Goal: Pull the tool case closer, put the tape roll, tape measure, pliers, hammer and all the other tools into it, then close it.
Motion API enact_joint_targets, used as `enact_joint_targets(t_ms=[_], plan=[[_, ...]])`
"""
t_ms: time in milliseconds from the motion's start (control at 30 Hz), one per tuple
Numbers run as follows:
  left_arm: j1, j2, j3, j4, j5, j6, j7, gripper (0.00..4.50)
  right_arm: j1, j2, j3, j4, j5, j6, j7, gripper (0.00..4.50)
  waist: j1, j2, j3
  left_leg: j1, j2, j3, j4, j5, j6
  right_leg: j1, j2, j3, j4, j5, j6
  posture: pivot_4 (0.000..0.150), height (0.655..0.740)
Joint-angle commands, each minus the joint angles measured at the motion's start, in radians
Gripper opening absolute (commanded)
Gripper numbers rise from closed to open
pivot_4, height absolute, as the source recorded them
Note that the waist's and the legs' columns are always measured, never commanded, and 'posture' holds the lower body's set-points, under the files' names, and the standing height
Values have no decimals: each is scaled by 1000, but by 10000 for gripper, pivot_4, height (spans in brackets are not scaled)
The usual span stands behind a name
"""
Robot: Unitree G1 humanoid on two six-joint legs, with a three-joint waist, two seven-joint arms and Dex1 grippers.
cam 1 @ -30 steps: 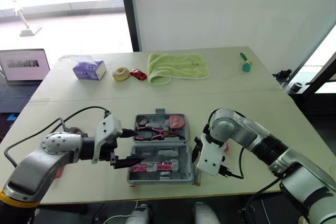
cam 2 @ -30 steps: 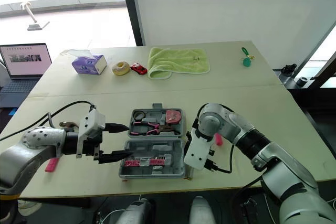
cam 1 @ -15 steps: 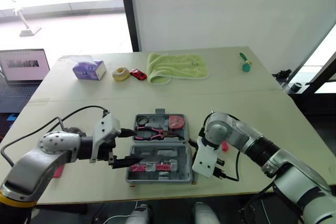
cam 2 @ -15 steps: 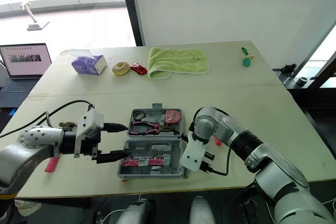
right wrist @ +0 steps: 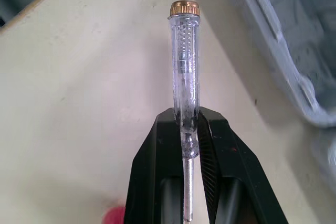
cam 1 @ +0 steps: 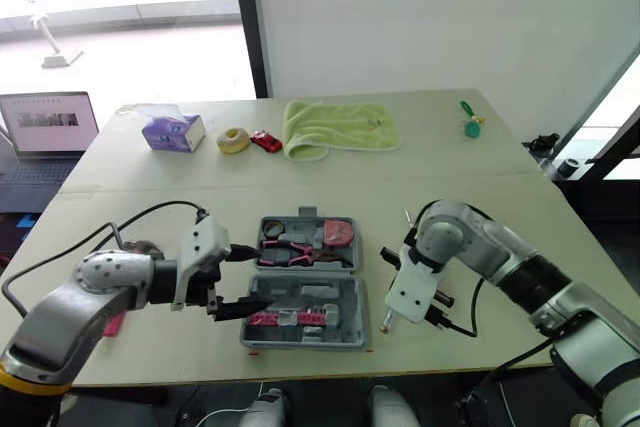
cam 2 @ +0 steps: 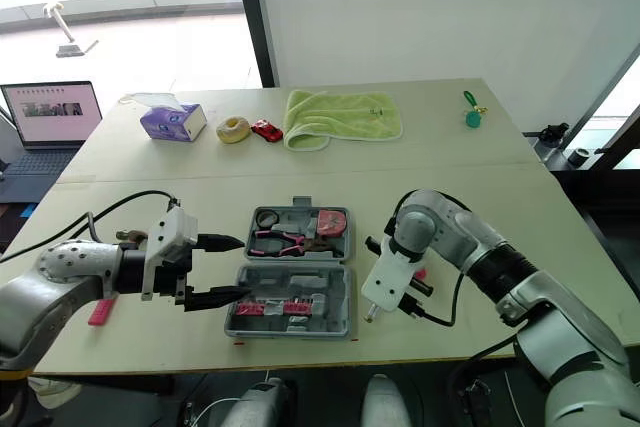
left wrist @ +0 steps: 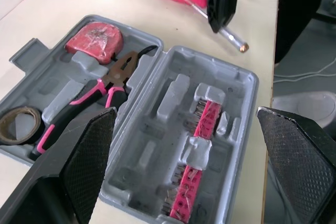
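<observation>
screwdriver [right wrist: 184, 51], a clear tester, being pinched in the closed right gripper [right wrist: 188, 115] just right of the open tool case [cam 1: 340, 297], seemingly bound for the table farther right, left gripper [cam 1: 255, 280] hovering spread wide over the case's left edge, likely ready to steady it.

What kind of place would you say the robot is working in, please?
Probably an office or lab room: a laptop sits open beside the big pale table, a tissue box rests on it, and tall windows stand behind.

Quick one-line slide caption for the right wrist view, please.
Right gripper clamps a clear test screwdriver beside the open tool case.
</observation>
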Motion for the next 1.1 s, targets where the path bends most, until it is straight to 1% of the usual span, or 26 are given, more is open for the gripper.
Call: enact_joint_targets(t_ms=[33,67,100,167,200,233,267,300,333,433,467,567,733,967,1100], plan=[[-16,-9,15,-11,-9,-26,-11,45000,244,-53,-141,-403,66,397,-62,607,14,-1,0,0,0,0,0,0,0,0,0,0,0,0,0,1500,7400],[-21,-14,16,-8,-13,-27,-12,45000,320,-52,-177,-493,70,523,-94,607,20,-1,0,-1,0,-1,0,0,0,0,0,0,0,0,0,1500,7400],[-23,-19,20,-5,-19,-28,-16,45000,399,-28,-227,-583,72,708,-136,607,22,-1,0,-1,0,-1,0,0,0,0,0,0,0,0,-1,1500,7400],[-17,-12,20,-14,-33,-39,-52,45000,483,-12,-263,-736,40,1189,-171,607,20,-1,0,-1,0,-1,2,0,0,-1,0,0,2,0,-1,1500,7400],[-13,-10,23,-18,-42,-42,-67,45000,491,9,-266,-776,50,1388,-196,607,18,0,-1,-1,0,-1,2,0,0,-2,-1,1,2,0,-1,1500,7400],[-10,-13,33,-22,-52,-43,-70,45000,471,54,-267,-784,71,1610,-236,607,15,-1,-1,-1,0,-1,2,0,0,-2,0,3,2,0,-1,1500,7400],[-9,-16,40,-23,-59,-44,-70,45000,452,101,-274,-777,87,1763,-285,607,14,-3,-2,0,0,0,2,0,0,-2,0,4,2,-1,-3,1500,7400],[-9,-16,46,-24,-63,-43,-71,45000,436,162,-304,-754,98,1882,-337,607,14,-4,-2,0,1,0,3,0,0,-2,0,4,2,-1,-5,1500,7400],[-8,-14,48,-24,-64,-44,-71,45000,430,215,-342,-718,103,1950,-381,607,17,-4,-3,0,1,-1,3,0,0,-2,1,3,2,-1,-6,1500,7400],[-6,-6,48,-22,-56,-49,-70,45000,428,302,-435,-622,116,1986,-500,607,25,-4,-3,0,0,-1,2,0,0,-2,1,1,2,-1,-5,1500,7400],[-7,-4,51,-22,-56,-48,-71,45000,424,338,-485,-584,113,1986,-543,607,26,-4,-3,-1,-1,-1,2,0,0,-2,-1,0,2,0,-3,1500,7400],[-9,6,57,-20,-50,-50,-72,45000,407,388,-572,-520,126,1986,-645,607,23,-4,-3,-2,-1,0,2,0,0,-2,-1,1,0,1,-2,1500,7400],[-5,20,71,-15,-52,-53,-77,45000,396,398,-606,-507,179,1986,-759,607,14,-4,-3,-1,0,1,1,0,0,-2,0,1,1,1,-2,1500,7400],[-11,28,63,-19,-44,-46,-73,45000,396,435,-562,-503,284,1986,-877,607,14,-4,-3,-1,0,1,1,0,0,-2,0,1,1,1,-2,1500,7400],[-13,32,61,-14,-44,-46,-74,45000,398,408,-575,-535,337,1986,-926,18602,13,-4,-3,-1,0,0,1,0,0,-2,0,1,1,1,-2,1500,7400]])
